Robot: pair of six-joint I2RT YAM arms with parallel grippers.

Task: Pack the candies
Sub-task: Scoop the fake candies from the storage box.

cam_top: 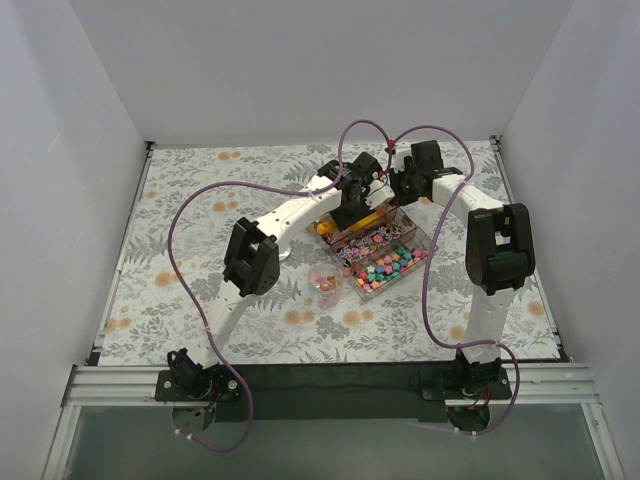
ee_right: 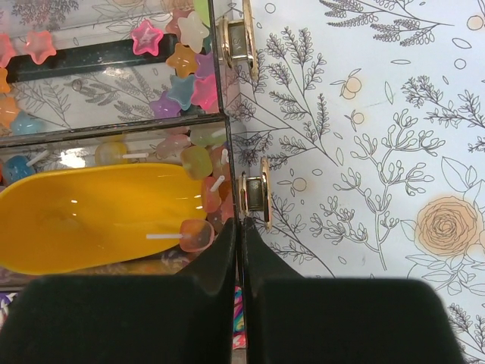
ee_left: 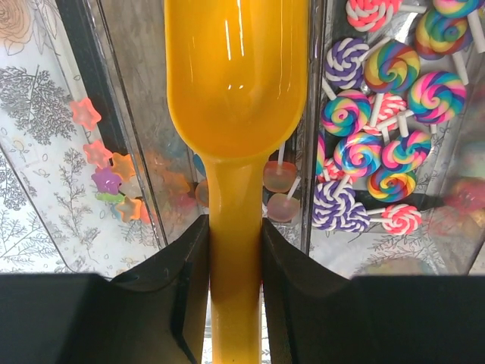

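- Candies (cam_top: 385, 262): mixed-colour sweets, sorted into the compartments of a clear box (cam_top: 427, 243) at mid-table on the flower-print tablecloth (ee_right: 364, 114).
- Compartment contents, from the wrist views: swirl lollipops (ee_left: 390, 72) in one, star sweets (ee_right: 144, 36) in another, translucent round sweets on white sticks (ee_right: 197, 235) in the one between.
- Left gripper (ee_left: 236, 227): jaws narrowed onto the handle of the orange scoop (ee_left: 235, 91), one finger pressed against each side. Firm hold.
- Scoop bowl points away from the left wrist and lies in the compartment with the translucent stick sweets; its bowl looks bare and glossy, with sweets touching its rim.
- Right gripper (ee_right: 241, 235): fingers pressed together with only a hairline between them. Tips sit at the box's outer wall, just beside a gold clasp (ee_right: 258, 193). Cannot tell whether the wall's edge is pinched.
- Small clear cup (cam_top: 327, 288) with pinkish contents stands on the cloth just beside the box, on its near-left side.
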